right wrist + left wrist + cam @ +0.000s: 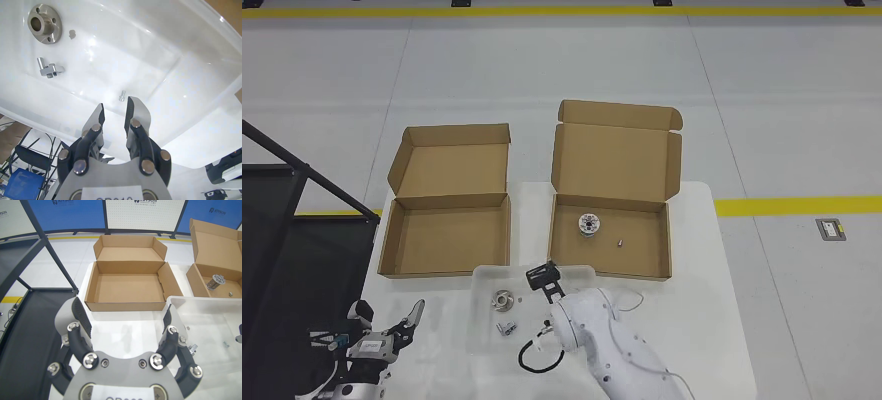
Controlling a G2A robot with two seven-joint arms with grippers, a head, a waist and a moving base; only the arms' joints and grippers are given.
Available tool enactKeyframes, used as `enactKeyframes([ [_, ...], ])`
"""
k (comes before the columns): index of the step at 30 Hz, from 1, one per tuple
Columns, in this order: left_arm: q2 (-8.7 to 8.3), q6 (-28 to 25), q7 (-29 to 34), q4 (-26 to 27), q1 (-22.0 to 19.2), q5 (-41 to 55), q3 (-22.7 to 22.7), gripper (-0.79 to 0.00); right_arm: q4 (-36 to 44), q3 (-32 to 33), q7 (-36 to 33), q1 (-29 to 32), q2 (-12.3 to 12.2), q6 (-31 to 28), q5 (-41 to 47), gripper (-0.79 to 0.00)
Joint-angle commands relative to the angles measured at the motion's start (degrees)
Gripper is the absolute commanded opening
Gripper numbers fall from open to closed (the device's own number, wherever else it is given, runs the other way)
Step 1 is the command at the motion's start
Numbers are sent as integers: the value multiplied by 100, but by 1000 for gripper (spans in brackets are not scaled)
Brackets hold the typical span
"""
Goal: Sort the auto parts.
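Right hand [115, 102] parted; beside small bolt [122, 96]

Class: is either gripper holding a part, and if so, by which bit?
Nothing is held. The left gripper and right gripper are both open and empty; the right hangs near a small pin in the tray.

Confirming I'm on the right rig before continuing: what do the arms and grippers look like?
Both the left gripper and right gripper have silver fingers with black ribbed pads, black linkages, silver screws and a white label. The right arm is a glossy white shell with a black cable.
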State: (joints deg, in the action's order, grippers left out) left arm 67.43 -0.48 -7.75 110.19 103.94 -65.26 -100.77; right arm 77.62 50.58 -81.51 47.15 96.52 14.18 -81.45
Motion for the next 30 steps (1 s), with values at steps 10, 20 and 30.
enactKeyframes([
  [10,0,0,0,0,0,0,0,0,-630,-109,90,-198,123,39,79,-548],
  [20,0,0,0,0,0,0,0,0,-1107,-6,300,-287,183,-21,297,-582],
  [30,0,0,0,0,0,0,0,0,-1711,67,479,-534,263,176,372,-591],
])
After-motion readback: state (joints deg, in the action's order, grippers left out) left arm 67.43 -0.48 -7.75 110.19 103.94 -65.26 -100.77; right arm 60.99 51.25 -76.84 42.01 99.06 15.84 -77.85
